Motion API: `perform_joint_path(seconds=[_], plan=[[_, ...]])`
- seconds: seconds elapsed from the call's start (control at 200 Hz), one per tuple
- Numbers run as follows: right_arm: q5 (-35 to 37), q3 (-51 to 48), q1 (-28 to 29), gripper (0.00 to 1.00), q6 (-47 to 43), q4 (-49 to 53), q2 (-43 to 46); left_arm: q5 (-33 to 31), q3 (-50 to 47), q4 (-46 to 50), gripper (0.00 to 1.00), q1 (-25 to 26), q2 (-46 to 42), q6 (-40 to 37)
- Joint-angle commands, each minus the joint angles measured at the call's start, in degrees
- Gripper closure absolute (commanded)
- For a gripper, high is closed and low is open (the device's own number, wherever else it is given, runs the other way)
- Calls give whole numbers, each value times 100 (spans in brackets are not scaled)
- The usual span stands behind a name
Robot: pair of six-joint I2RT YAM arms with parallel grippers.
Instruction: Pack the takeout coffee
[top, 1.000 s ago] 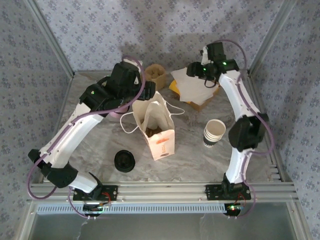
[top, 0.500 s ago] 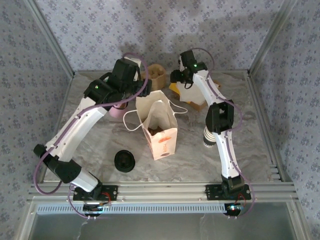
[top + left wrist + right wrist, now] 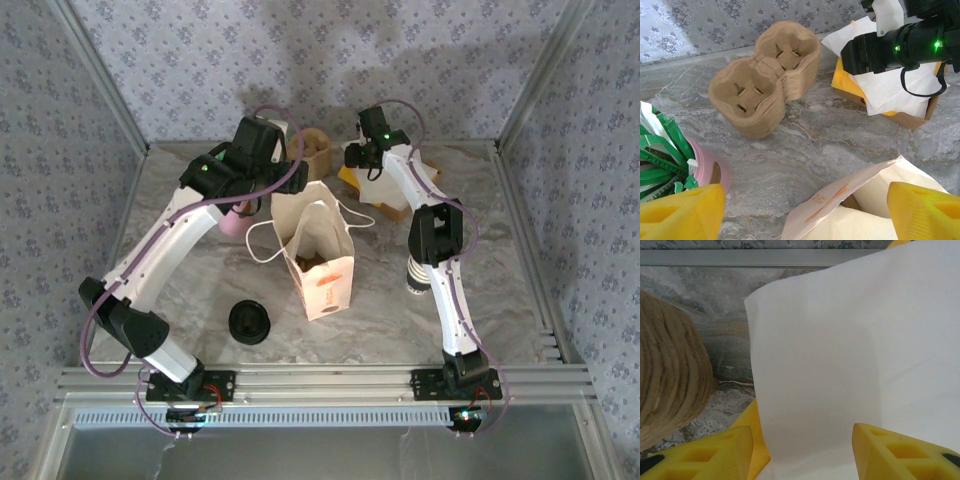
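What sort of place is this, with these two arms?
Probably a mock coffee takeout counter inside a robot test cell: pulp cup carriers, an open paper bag and black lids sit on a marble-look table framed by aluminium rails.

bag [image 3: 318,262]: white paper, upright, mouth open, mid-table
carriers [image 3: 767,82]: brown pulp stack, behind the bag
pink cup [image 3: 710,170]: holds green packets, left of the bag
napkins [image 3: 890,90]: white sheets over a cardboard box [image 3: 912,119]
lids [image 3: 249,322]: black stack, near-left of the bag
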State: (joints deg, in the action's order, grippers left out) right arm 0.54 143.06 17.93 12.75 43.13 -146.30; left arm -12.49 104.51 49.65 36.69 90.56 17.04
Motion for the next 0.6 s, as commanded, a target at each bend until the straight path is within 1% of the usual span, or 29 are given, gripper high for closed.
perform_joint_path(seconds=[0.0,0.105,0.295,0.34,0.4,0.455,0.52,0.595], plan=[[114,55,18,45,-64,-110,-161,99,10,-44,15,-70,49,11],[106,64,25,47,-54,-149,-234,113,15,-34,15,-89,49,10],[82,87,26,55,-38,-176,-311,128,8,-7,16,-110,58,26],[81,83,25,56,-36,-182,-328,133,1,-1,16,-110,65,20],[61,90,18,59,-27,-165,-346,133,3,-5,16,-126,67,28],[68,90,16,61,-19,-151,-338,149,2,-6,16,-122,67,43],[42,95,13,67,-18,-139,-325,160,8,1,16,-127,81,43],[26,94,6,71,-10,-115,-281,185,22,1,16,-131,104,44]])
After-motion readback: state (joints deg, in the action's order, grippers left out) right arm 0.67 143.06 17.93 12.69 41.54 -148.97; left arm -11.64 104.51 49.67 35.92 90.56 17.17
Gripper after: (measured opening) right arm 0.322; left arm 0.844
